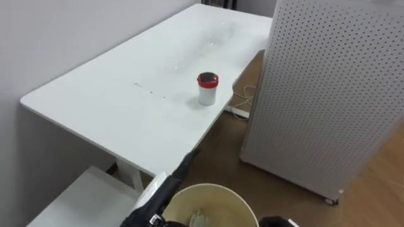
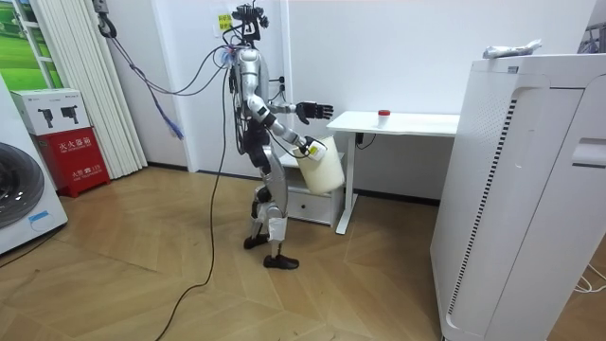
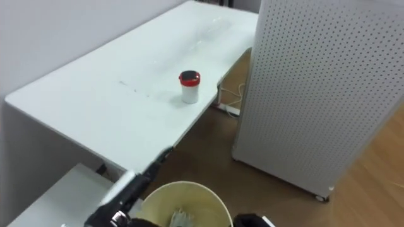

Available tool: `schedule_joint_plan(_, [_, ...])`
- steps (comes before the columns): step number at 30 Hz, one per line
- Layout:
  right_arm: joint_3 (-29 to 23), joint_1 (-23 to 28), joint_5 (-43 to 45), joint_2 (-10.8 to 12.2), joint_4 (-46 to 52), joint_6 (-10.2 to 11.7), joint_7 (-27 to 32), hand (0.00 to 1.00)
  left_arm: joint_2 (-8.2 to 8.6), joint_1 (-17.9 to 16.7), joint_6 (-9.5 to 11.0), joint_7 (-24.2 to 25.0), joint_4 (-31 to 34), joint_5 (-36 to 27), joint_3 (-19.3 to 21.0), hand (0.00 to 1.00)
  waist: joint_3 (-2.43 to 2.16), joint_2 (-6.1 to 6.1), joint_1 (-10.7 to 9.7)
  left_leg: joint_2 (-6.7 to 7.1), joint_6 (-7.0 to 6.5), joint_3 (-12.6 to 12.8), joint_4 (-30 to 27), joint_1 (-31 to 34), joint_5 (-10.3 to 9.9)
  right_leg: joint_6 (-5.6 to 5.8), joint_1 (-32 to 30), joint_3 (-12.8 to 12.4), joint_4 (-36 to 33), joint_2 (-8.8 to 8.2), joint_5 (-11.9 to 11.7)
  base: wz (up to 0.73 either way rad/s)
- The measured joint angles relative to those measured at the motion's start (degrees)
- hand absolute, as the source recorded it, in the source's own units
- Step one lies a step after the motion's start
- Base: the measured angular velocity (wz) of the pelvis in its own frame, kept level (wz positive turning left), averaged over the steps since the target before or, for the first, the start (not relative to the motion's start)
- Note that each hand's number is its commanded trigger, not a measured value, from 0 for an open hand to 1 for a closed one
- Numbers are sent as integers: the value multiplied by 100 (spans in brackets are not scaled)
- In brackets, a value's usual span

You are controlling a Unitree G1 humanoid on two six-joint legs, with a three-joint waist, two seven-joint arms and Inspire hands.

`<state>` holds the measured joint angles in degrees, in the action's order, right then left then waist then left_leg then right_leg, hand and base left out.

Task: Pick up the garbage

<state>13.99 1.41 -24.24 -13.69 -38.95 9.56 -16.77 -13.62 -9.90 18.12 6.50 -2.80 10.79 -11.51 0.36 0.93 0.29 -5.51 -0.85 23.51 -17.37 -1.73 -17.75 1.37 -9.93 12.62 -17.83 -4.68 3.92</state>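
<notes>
Silver-grey torso and upper arms; black joints; white shin covers, dark feet; black camera rig on head; left hand [image 2: 317, 111] dark; forearm black with white shell; blue and black cables off shoulders.

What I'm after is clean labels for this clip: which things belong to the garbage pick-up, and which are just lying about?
For the job: red-lidded cup on the table, likely the garbage; bin carried at the right hand; left hand, open, held out towards the table.
Lying about: perforated white cabinet; washing machine; red box.
</notes>
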Motion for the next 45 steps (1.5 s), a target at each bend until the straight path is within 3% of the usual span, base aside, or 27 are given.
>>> schedule_joint_plan(7, [-121, -2, -2, -4, 23, 157, 71, 100, 26, -243, 31, -468, 243, -13, 208, 0, 6, 13, 25, -78, 43, 3, -8, -147, 10, -59, 107, 178, 9, 52, 77, -1])
schedule_joint_plan(10, [-117, 0, 14, -3, 24, 165, 75, 100, -10, -244, 71, -668, 243, -55, 229, 0, 17, 3, 28, -180, 134, 9, -174, -192, -37, -148, 200, 344, -4, 93, 165, -10])
schedule_joint_plan(14, [-125, 39, 264, -4, 31, 167, 107, 100, -19, -338, 75, -882, 379, -126, 331, 0, 19, 14, 71, -269, 144, -115, -457, -203, -42, -299, 190, 301, -102, 193, 316, -21])
schedule_joint_plan(15, [-132, 58, 329, -4, 40, 167, 117, 100, -13, -341, 78, -884, 400, -125, 364, 0, 19, 11, 86, -267, 150, -243, -466, -205, -45, -320, 172, 290, -115, 218, 347, -31])
schedule_joint_plan(17, [-146, 138, 456, -4, 94, 160, 121, 100, 15, -369, 108, -1033, 417, -145, 504, 0, 20, 9, 207, -227, 166, -850, -557, -192, -39, -436, 90, 31, -259, 344, 455, -49])
schedule_joint_plan(20, [-151, 220, 452, -4, 188, 156, 112, 100, 46, -416, 110, -1306, 423, -233, 626, 0, 19, -15, 233, -146, 252, -1611, -547, -189, 8, -553, 28, -230, -397, 466, 516, -46])
schedule_joint_plan(22, [-154, 275, 444, -1, 259, 156, 108, 100, 75, -415, 121, -1415, 426, -233, 655, 0, 15, -27, 230, -121, 335, -1831, -603, -173, 54, -595, 24, -405, -409, 540, 542, -32])
schedule_joint_plan(23, [-166, 274, 446, -7, 259, 156, 109, 100, 112, -415, 139, -1496, 425, -232, 656, 0, 15, -27, 239, -48, 434, -2024, -640, -128, 72, -603, 26, -619, -405, 571, 541, -30])
schedule_joint_plan(25, [-185, 277, 446, -23, 259, 156, 131, 100, 176, -399, 269, -1560, 425, -232, 655, 0, 24, -19, 262, 145, 460, -2364, -431, 89, 91, -588, 21, -904, -395, 578, 532, -30])
schedule_joint_plan(26, [-186, 280, 446, -62, 259, 156, 169, 100, 230, -398, 351, -1647, 424, -234, 655, 0, 28, -11, 323, 251, 523, -2425, -179, 245, 195, -561, 20, -1053, -396, 586, 517, -45])
schedule_joint_plan(27, [-185, 280, 449, -70, 259, 156, 179, 100, 252, -396, 378, -1698, 424, -234, 655, 0, 27, -16, 356, 277, 479, -2443, -30, 312, 310, -547, 14, -1092, -401, 599, 511, -65])
schedule_joint_plan(28, [-174, 303, 472, -41, 260, 153, 186, 100, 269, -394, 397, -1765, 422, -233, 687, 0, 6, -15, 446, 317, 308, -2444, 0, 296, 428, -524, 42, -1158, -395, 595, 505, -51])
schedule_joint_plan(29, [-182, 314, 536, -27, 261, 153, 180, 100, 269, -354, 401, -1864, 421, -232, 702, 0, -7, -11, 436, 335, 260, -2444, 101, 198, 409, -492, 70, -1192, -371, 603, 498, -38])
schedule_joint_plan(37, [-202, 340, 631, -13, 465, 150, 183, 100, 251, -308, 409, -2138, 376, -531, 691, 0, 41, -88, 158, 416, 155, -2334, 225, -38, 366, -383, 273, -1232, -164, 583, 468, -8])
schedule_joint_plan(45, [-214, 447, 670, 47, 776, 147, 155, 100, 202, -292, 407, -2134, 286, -575, 850, 0, 46, -110, 277, 406, 122, -1791, 422, -294, 346, -363, 211, -1226, -201, 581, 476, -36])
